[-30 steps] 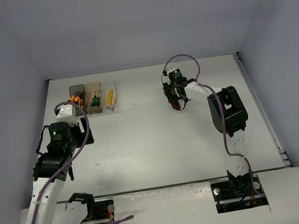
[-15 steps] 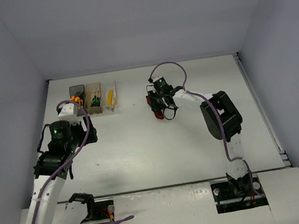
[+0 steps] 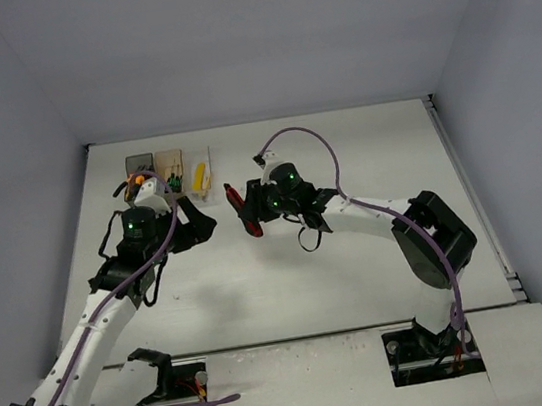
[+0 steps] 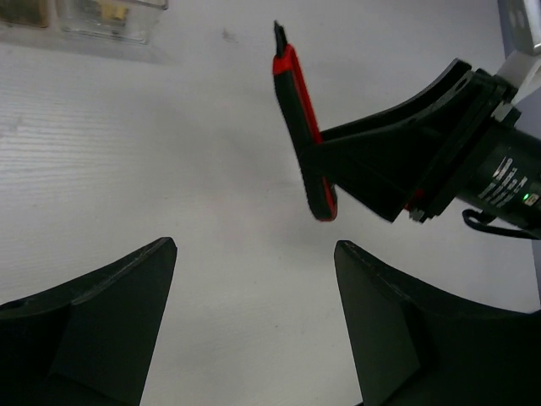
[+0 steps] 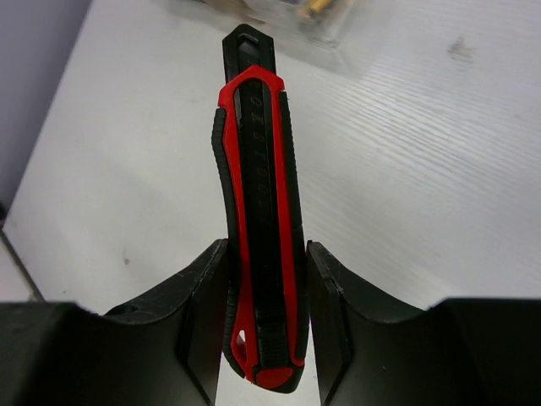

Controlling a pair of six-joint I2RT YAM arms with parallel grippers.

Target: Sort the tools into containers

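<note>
My right gripper (image 3: 251,215) is shut on a red-and-black utility knife (image 5: 258,211), held above the table just right of the containers. The knife also shows in the top view (image 3: 241,208) and in the left wrist view (image 4: 303,139). Three small bins stand in a row at the back left: a dark grey bin (image 3: 138,167) with orange-handled tools, an amber bin (image 3: 169,163) with green-and-black screwdrivers, and a clear bin (image 3: 203,175) with a yellow knife. My left gripper (image 3: 201,221) is open and empty, a short way left of the red knife, facing it.
The white table (image 3: 291,271) is walled by grey panels at the back and sides. The clear bin's corner shows at the top of the left wrist view (image 4: 110,17). A purple cable (image 3: 302,138) loops over the right arm.
My right gripper has carried the red knife leftward across the table toward the bins. My left arm has swung right and forward, its gripper now close to the knife.
</note>
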